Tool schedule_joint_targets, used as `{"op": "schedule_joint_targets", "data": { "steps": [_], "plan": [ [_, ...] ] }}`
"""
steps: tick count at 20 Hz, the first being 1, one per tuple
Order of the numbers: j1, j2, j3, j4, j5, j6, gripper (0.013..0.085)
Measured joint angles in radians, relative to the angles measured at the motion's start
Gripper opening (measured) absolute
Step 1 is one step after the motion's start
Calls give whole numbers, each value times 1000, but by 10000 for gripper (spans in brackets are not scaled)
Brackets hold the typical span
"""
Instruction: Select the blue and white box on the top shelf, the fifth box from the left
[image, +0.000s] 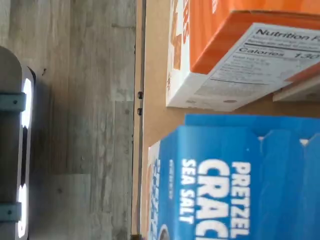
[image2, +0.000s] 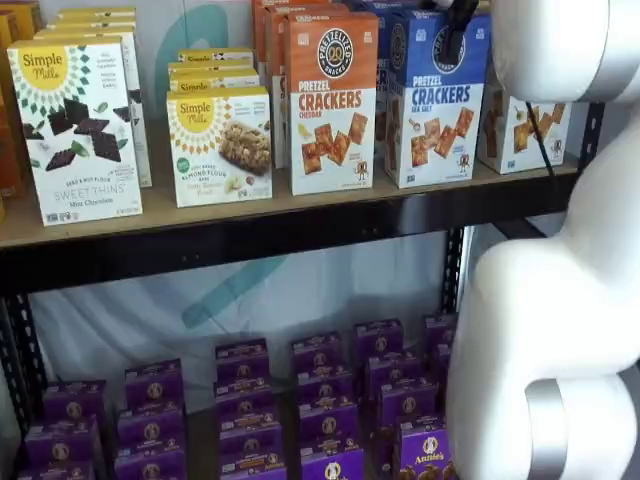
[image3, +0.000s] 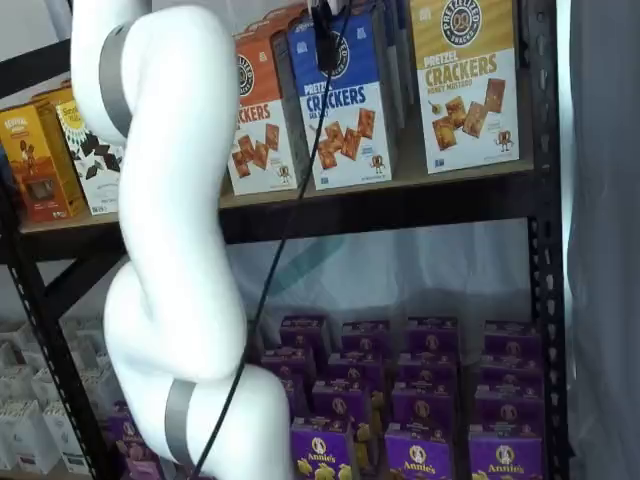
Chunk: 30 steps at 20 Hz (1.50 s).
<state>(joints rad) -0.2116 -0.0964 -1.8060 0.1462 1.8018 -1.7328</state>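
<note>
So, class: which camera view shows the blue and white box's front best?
A shelf view shows the blue and white box best: nearly its whole front. The other sees it at an angle. The wrist view shows mostly its top.

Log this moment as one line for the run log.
phase: reaching | target: blue and white box on top shelf | gripper: at box's top front, jaw state unclear | neighbour: orange box

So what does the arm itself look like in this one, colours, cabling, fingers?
The arm is glossy white with rounded, bulbous links and grey bands at the joints. A thin black cable hangs beside it. Of the gripper, only black fingers show, at the top edge of both shelf views. No markings are visible.
</note>
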Motion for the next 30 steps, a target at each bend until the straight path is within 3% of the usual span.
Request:
{"op": "schedule_joint_targets", "data": {
  "steps": [3, 13, 17, 30],
  "plan": [
    [0, -3, 7, 0, -6, 0, 730],
    [-6, -10, 16, 2, -11, -6, 730],
    [-8, -13, 18, 3, -12, -8, 610],
    [7, -68, 59, -1, -12, 7, 610]
  ]
}}
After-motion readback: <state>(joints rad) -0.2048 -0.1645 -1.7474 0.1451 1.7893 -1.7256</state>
